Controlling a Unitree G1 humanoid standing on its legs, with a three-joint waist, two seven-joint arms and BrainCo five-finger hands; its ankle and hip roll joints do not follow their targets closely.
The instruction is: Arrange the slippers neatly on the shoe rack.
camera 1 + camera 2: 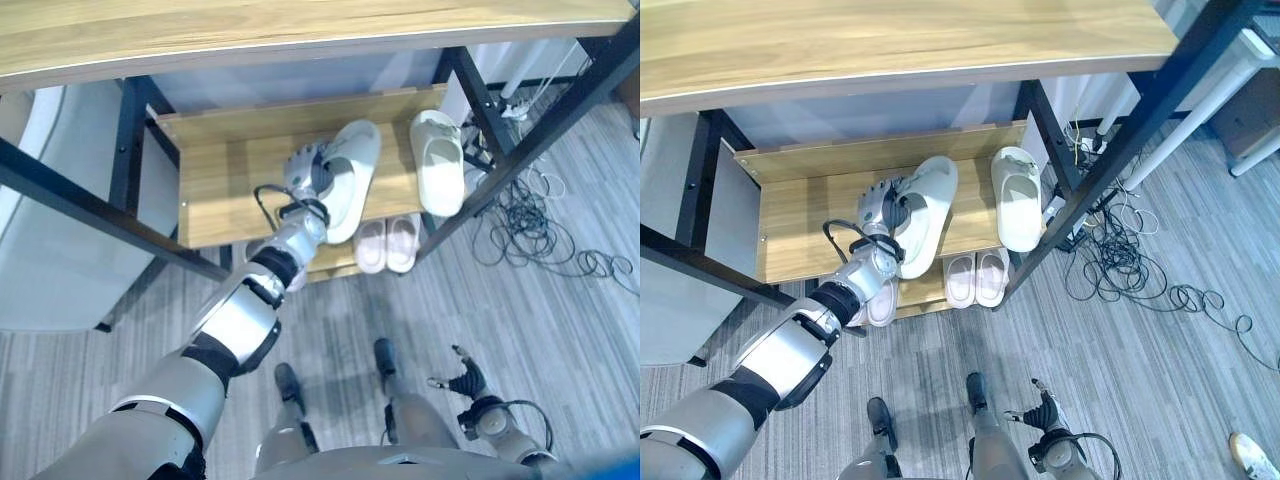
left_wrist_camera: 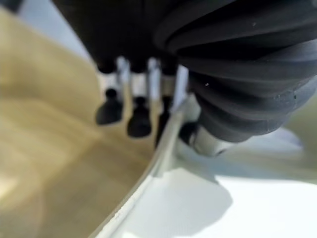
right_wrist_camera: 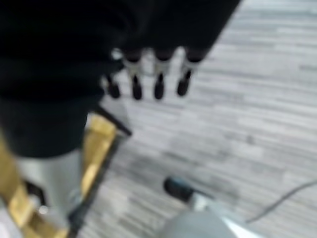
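Two white slippers lie on the rack's middle wooden shelf [image 1: 220,190]. My left hand [image 1: 305,170] reaches in and pinches the left-side rim of the nearer white slipper [image 1: 352,178], which lies at a slant with its heel over the shelf's front edge. In the left wrist view the fingers [image 2: 138,119] sit outside that slipper's rim [image 2: 198,208] and the thumb inside it. The second white slipper [image 1: 438,160] rests straight at the shelf's right end. My right hand [image 1: 466,381] hangs low over the floor, its fingers [image 3: 158,74] relaxed and holding nothing.
A pale pink pair [image 1: 388,243] stands on the bottom shelf, with another pale slipper [image 1: 880,300] partly under my arm. The wide top board [image 1: 300,30] overhangs the shelves. Black frame posts [image 1: 530,150] flank the rack. Tangled cables [image 1: 540,230] lie on the floor to its right.
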